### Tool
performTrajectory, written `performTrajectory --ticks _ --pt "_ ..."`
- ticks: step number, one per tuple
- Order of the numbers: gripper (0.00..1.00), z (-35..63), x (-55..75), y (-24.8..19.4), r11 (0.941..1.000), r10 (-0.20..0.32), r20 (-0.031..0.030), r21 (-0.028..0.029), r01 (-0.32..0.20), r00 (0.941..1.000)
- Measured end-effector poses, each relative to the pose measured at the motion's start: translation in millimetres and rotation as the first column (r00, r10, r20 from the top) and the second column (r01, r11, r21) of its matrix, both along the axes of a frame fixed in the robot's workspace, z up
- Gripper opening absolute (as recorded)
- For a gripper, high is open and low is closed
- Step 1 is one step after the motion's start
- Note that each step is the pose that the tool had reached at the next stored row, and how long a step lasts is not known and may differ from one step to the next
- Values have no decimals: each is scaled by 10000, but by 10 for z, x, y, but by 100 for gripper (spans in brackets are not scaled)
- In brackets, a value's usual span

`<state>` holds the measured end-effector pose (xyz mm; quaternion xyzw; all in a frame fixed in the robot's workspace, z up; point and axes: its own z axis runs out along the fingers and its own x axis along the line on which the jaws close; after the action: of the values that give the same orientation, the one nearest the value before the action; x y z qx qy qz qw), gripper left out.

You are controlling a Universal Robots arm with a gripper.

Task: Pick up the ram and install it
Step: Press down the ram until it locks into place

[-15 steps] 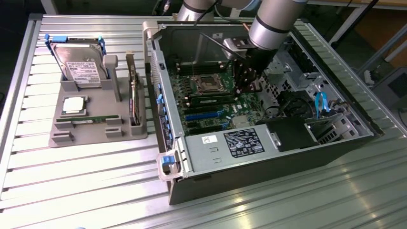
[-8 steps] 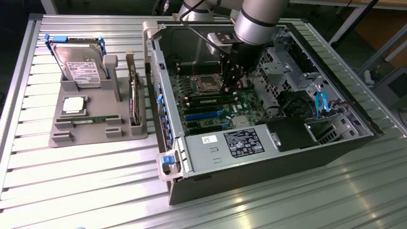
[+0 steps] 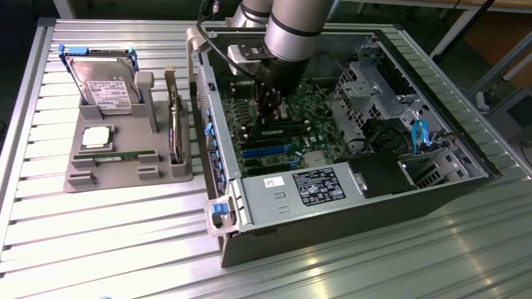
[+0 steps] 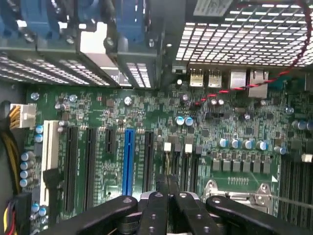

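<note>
Pincer (image 3: 273,117) is down inside the open computer case (image 3: 218,124), hanging low over the motherboard (image 3: 320,103), and the wrist view shows its black fingertips (image 4: 162,185) drawn narrow, pressed together with nothing visible between them. So where's the ram (image 3: 114,156)? Way off to the exterior view's left, outside the case, lying flat in a slot of the grey tray (image 3: 124,182) on the tabletop (image 3: 99,249). It's a thin green stick with its long axis running left to right across that view. Between it and the pincer stand the case's side wall and the tall card (image 3: 174,124) set on edge at the tray's right side. They're well apart, and that gap is the relation that matters: the ram looks untouched, so by my read the pick-up is not yet done. Farther back on the tray sit the hard drive (image 3: 104,81) and the square processor chip (image 3: 98,136). The exterior view gives the tray and the whole layout. The wrist view gives the board up close: the pincer (image 4: 168,183) sits above narrow dark slots with white latches, between the blue slot (image 4: 128,161) and the silver socket frame (image 4: 234,192). Whether those narrow slots hold anything, I can't tell.
</note>
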<state>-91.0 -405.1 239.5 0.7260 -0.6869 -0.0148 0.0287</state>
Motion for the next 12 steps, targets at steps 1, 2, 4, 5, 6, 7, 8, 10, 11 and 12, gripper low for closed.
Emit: performTrajectory --ticks 1,2,4,5,6,7,8,10,11,12 --pt "9 -28 0 0 10000 -3 -2 -3 3 10000" --pt "9 -90 -1 -1 10000 -8 -6 -11 8 10000" --pt "9 -111 3 0 10000 -10 -1 1 10 10000" --pt "9 -84 23 2 10000 -10 9 18 10 10000" --pt "9 -49 77 1 10000 -7 2 6 7 10000" --pt "9 -31 164 0 10000 -9 -1 1 9 10000" --pt "9 -27 243 0 10000 -7 -2 3 7 10000" --pt "9 -26 479 2 10000 -16 -17 -18 16 10000" --pt "9 -17 535 4 9999 -49 -20 -157 49 10000" --pt "9 13 574 3 9998 -70 -20 -205 69 10000"
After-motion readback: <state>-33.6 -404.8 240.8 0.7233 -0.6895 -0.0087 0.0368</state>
